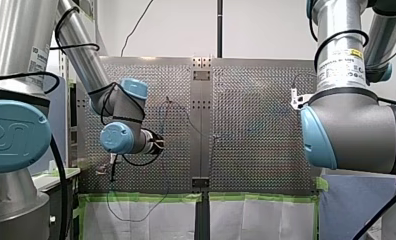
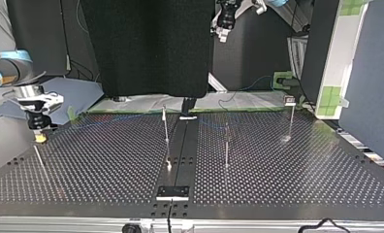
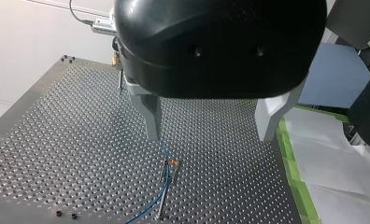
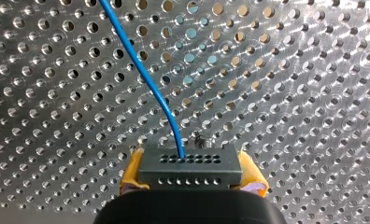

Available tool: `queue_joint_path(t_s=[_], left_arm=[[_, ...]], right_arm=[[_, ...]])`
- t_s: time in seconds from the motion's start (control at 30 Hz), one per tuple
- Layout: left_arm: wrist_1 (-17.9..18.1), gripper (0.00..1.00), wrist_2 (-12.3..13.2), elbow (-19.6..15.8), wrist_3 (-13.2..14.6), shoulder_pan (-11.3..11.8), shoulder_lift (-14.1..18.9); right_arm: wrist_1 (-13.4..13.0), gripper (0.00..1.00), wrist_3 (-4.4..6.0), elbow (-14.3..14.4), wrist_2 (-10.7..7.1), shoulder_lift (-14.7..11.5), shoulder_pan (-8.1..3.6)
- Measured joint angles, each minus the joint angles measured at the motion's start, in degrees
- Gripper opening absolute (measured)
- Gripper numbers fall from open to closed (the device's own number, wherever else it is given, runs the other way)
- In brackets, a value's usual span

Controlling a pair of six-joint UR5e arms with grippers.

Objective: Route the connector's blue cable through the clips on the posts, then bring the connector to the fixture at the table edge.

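1. Worktop (image 2: pixel 107 165): perforated metal plate with a dark strip down its middle; green tape runs along its edge nearest the arms

2. Left arm (image 1: pixel 86 60): comes in at the front view's left and is bent over that half of the plate

3. Right arm (image 1: pixel 356 125): fills the front view's right; in the top view it reaches the plate's left edge

4. Left claw (image 3: pixel 210 136): black body and pale metal fingers (image 3: pixel 151 116), spread wide apart and gripping nothing. It hangs well above the plate, with a post below it

5. Right claw (image 4: pixel 192 176): yellow pads (image 4: pixel 132 173) are clenched on both ends of the connector. In the top view it stands low at the plate's left edge; whether it touches the plate cannot be told

6. Posts: three thin upright rods in the top view, one by the middle strip (image 2: pixel 166 127), one right of it (image 2: pixel 226 148) and one further back to the right (image 2: pixel 291 120)

7. Connector (image 4: pixel 190 164): small dark grey block with rows of holes, held crosswise in the right claw

8. Cable (image 4: pixel 141 70): thin and blue. It leaves a hole in the connector's top row and curves away over the plate. In the left wrist view a blue strand (image 3: pixel 160 198) runs beside a post with an orange-marked clip (image 3: pixel 173 162); whether it sits in the clip cannot be told
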Motion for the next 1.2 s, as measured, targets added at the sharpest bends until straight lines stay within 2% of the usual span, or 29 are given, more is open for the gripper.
queue_joint_path(t_s=[0.6, 1.2], left_arm=[[0.3, 1.0, 0.0, 0.0, 1.6, 0.0, 0.1], [0.3, 1.0, 0.0, 0.0, 1.6, 0.0, 0.1]], right_arm=[[0.0, 0.09, 0.0, 0.0, 0.0, 0.0, 0.0], [0.0, 0.09, 0.0, 0.0, 0.0, 0.0, 0.0]])
